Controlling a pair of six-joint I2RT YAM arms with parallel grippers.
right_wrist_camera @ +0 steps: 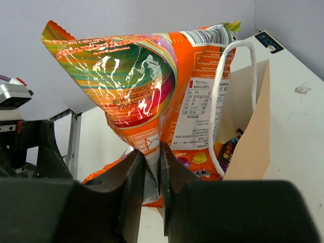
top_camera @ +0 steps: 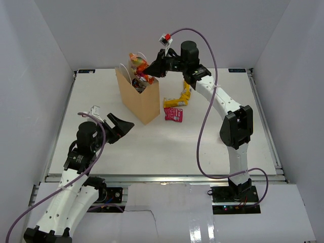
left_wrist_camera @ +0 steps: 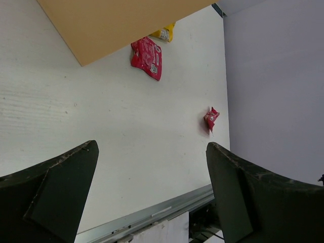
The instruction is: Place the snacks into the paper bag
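The tan paper bag (top_camera: pixel 142 101) stands upright at the back left of the table. My right gripper (top_camera: pixel 148 68) is shut on the corner of an orange snack packet (top_camera: pixel 135 62) and holds it over the bag's open mouth. In the right wrist view the fingers (right_wrist_camera: pixel 174 172) pinch the packet (right_wrist_camera: pixel 147 86) beside the bag wall (right_wrist_camera: pixel 255 131) and its white handle (right_wrist_camera: pixel 221 101); other snacks (right_wrist_camera: pixel 230 149) lie inside. A yellow packet (top_camera: pixel 184 96) and a pink packet (top_camera: pixel 173 114) lie right of the bag. My left gripper (top_camera: pixel 121 125) is open and empty, near the bag's front.
In the left wrist view the bag's side (left_wrist_camera: pixel 116 25), the pink packet (left_wrist_camera: pixel 147 57), the yellow packet (left_wrist_camera: pixel 164 34) and a small red wrapper (left_wrist_camera: pixel 210 119) show on the white table. White walls enclose the table on three sides. A metal rail (top_camera: pixel 162 177) runs along the near edge.
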